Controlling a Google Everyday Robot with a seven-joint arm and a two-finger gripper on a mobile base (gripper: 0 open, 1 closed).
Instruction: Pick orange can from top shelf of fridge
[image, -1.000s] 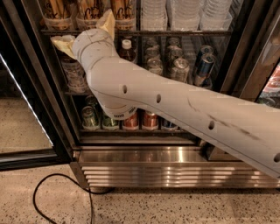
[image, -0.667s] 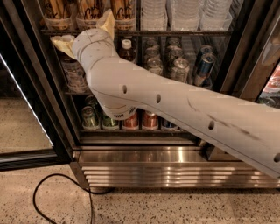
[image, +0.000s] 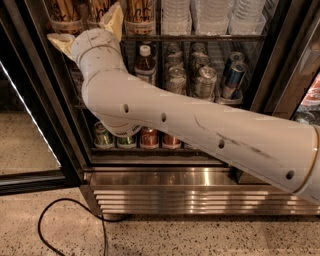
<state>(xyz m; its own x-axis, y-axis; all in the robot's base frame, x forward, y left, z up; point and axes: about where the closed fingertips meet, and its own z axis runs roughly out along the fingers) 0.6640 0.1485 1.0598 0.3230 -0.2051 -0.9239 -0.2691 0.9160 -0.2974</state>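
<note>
- The fridge (image: 272, 65) fills most of what I see: black frame, racks of drinks, and the glass door swung open to the left.
- The robot's white arm (image: 200, 125) reaches from the lower right up to the upper left, crossing in front of the middle racks.
- The speckled floor (image: 200, 240) runs along the bottom.
- A ribbed steel base panel (image: 190, 192) sits under the racks.
- The top shelf (image: 200, 37), a thin dark wire rack, spans the width of the fridge. Stacks of clear cups (image: 210, 15) stand on its right part.
- The gripper (image: 85, 24) is at the left end of the top shelf, in front of the row of orange-tan cans. Its two tan fingers (image: 60, 44) are spread apart, one pointing left and one pointing up, and they grip nothing.
- The orange can (image: 94, 12) stands on the top shelf and shows in the gap between the fingers. Similar cans stand on either side, and their tops are cut off at the upper edge. I cannot tell whether a finger touches it.
- On the rack below are silver cans (image: 205, 82), a blue can (image: 234, 75) and a white-capped bottle (image: 145, 62).
- Red cans (image: 149, 137) and green cans (image: 103, 136) stand on the lowest rack, partly behind the arm.
- A black cable (image: 40, 225) loops on the floor at the left.
</note>
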